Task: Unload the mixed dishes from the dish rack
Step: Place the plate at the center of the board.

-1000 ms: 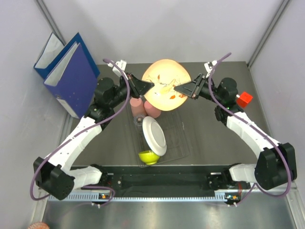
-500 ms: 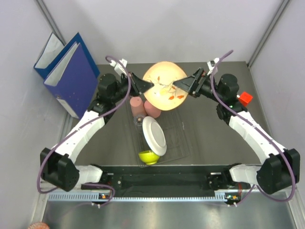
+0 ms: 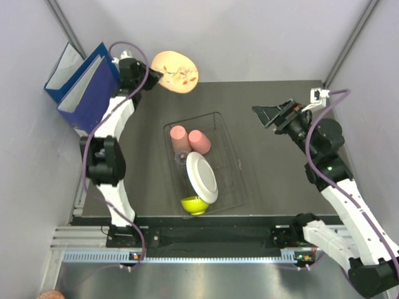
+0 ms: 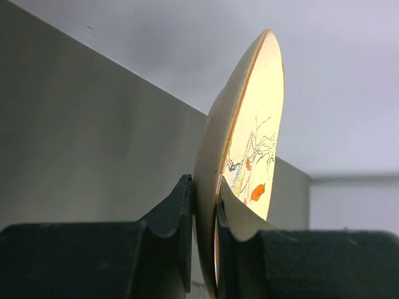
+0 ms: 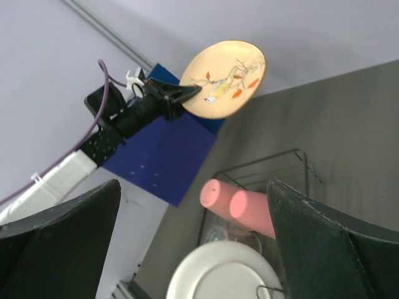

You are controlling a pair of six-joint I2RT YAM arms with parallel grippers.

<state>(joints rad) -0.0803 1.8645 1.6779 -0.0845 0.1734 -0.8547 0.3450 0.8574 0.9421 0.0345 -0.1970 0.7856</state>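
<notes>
We pinch the tan plate (image 3: 176, 71) by its rim in the left gripper (image 3: 156, 76), held high beside the binder (image 3: 93, 99), clear of the rack (image 3: 233, 156), probably for set-down. Our right gripper (image 3: 265, 115) gapes wide and empty right of the rack; cups (image 3: 199, 141) and bowl (image 3: 194, 204) sit inside.

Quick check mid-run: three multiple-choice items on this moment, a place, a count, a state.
1. The tan plate is: A in the dish rack; B in the left pincer, outside the rack; C in the right pincer.
2. How many pink cups in the rack? A none; B one; C two.
3. The right pincer is: A open, empty; B shut on a cup; C shut on the plate.
Key: B, left wrist view shows it gripping the rim; C, two lie side by side; A, jaws apart, nothing between.
</notes>
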